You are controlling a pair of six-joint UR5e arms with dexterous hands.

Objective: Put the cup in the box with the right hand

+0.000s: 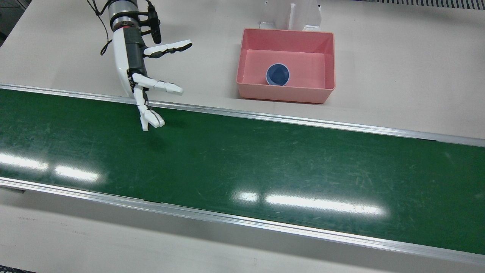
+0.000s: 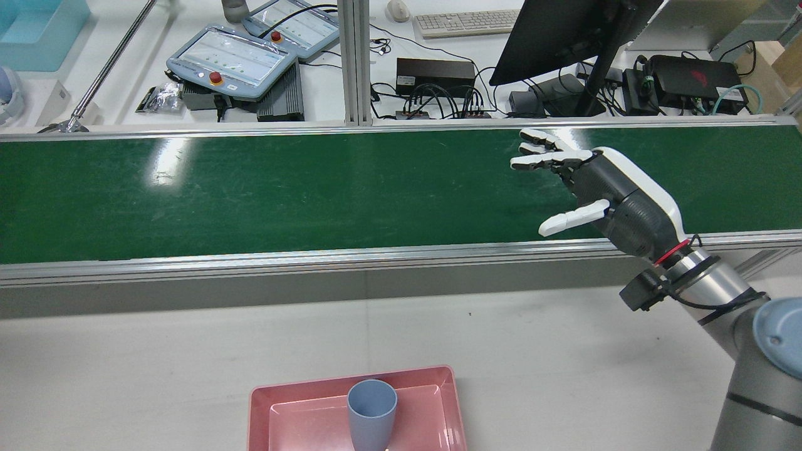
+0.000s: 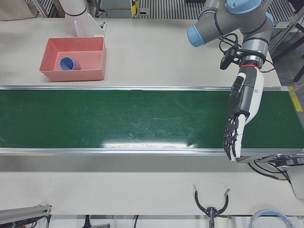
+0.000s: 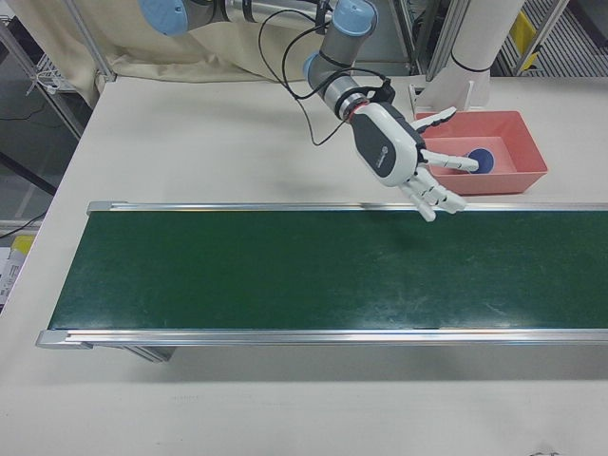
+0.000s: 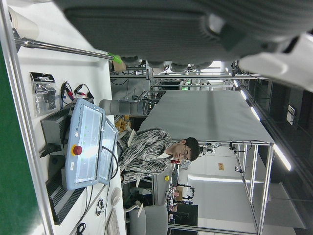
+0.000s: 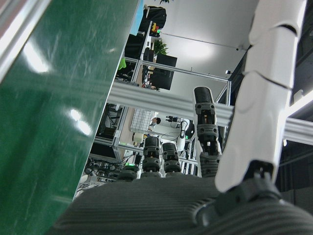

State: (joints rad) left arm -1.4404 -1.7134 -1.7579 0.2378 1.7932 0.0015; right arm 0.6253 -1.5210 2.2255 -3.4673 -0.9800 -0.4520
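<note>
Front view: the blue cup [image 1: 277, 74] stands upright inside the pink box [image 1: 329, 60], which sits right of centre in the upper part of the frame on the pale table [image 1: 212, 57]. The cup is left of the box's middle and near its lower wall; whether it touches that wall cannot be told. Nothing else shows in the box.

The right hand [image 1: 142, 74] is at the upper left of the front view, well apart from the box. Its fingers [image 1: 168, 88] are spread apart and it holds nothing; the lowest fingertips hang past the upper rail, over the green conveyor belt [image 1: 242, 167]. In the rear view the same hand [image 2: 601, 194] appears at the right of the frame, palm open above the belt, with the cup [image 2: 372, 414] and box [image 2: 260, 407] at the bottom centre. The right-front view shows the hand [image 4: 404, 161] just left of the box [image 4: 527, 171] in the picture, fingers extended.

Left-front view: the left hand [image 3: 240, 116] hangs at the right of the frame over the belt [image 3: 118, 121], fingers straight and pointing down toward the near rail, empty. Cup [image 3: 69, 63] and box [image 3: 97, 59] are at the upper left, far from it.
</note>
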